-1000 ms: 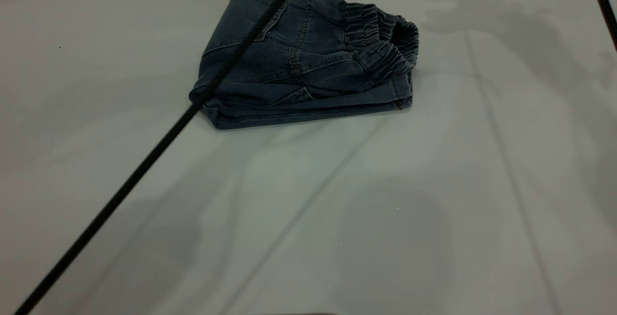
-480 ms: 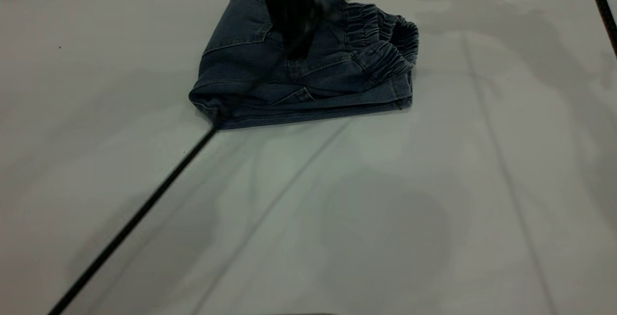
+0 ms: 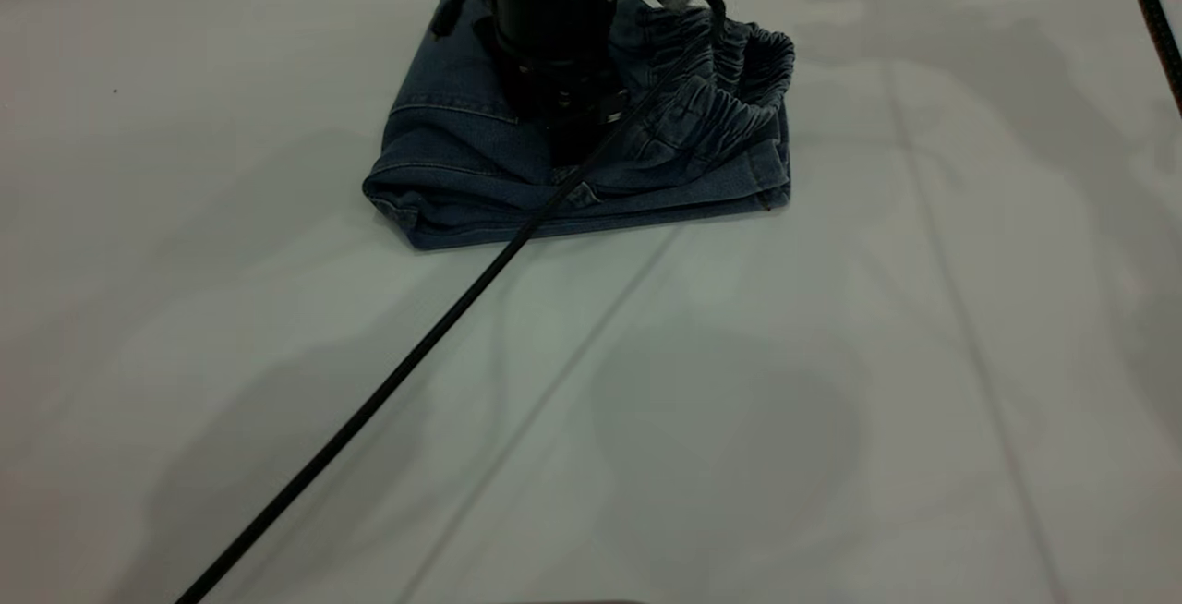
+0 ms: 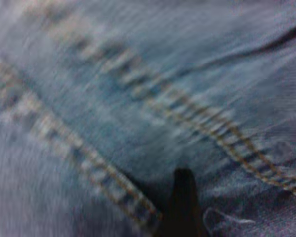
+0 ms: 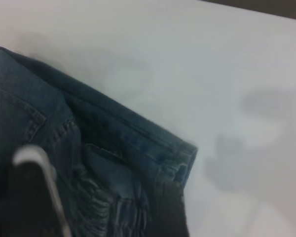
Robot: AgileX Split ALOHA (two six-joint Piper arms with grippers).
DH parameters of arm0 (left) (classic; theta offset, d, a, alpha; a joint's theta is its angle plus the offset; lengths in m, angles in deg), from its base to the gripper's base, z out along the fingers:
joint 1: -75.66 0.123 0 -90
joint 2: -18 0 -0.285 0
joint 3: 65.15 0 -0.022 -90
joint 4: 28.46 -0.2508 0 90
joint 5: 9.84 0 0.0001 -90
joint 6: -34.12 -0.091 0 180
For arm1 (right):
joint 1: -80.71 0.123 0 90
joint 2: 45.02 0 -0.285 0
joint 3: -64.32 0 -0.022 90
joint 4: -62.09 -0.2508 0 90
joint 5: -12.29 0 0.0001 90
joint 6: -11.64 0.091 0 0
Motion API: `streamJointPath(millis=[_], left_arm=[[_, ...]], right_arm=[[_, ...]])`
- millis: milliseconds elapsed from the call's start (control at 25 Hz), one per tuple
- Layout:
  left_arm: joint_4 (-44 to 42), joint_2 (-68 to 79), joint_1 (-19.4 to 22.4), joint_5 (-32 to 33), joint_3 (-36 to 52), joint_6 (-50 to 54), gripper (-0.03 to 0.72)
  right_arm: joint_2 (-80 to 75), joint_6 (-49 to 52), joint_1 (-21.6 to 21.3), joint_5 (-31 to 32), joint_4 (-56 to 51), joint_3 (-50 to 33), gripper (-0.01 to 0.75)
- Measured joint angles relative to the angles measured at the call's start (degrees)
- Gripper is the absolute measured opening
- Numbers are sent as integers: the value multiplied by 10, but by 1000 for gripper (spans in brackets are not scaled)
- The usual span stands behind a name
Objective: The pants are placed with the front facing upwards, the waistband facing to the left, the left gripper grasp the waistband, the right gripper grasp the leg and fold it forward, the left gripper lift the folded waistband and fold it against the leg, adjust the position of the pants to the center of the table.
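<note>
Presently pressed down onto the folded pants (image 3: 480, 151), near the waistband (image 3: 739, 91): left gripper (image 3: 572, 138), fingers not discernible. Right gripper unseen. Both folds apparently done. Left to do: centring; bundle toward worktop (image 3: 646, 419) far edge.

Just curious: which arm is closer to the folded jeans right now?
Left. Its end effector rests on top of the pants; the right arm is off them, looking on from farther away.
</note>
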Motion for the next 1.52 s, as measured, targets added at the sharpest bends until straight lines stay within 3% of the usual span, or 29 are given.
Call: streamJointPath(millis=[640, 1080, 1360, 1520], left_arm=[[0, 9, 0, 11, -69, 214, 552], [-31, -29, -1, 16, -166, 148, 552], [-32, -164, -1, 16, -142, 133, 552], [-32, -259, -1, 16, -88, 109, 552]], right_arm=[[61, -2, 0, 2, 0, 0, 561], [194, 15, 0, 7, -37, 0, 561], [297, 20, 0, 12, -69, -1, 561], [353, 20, 0, 13, -76, -50, 561]])
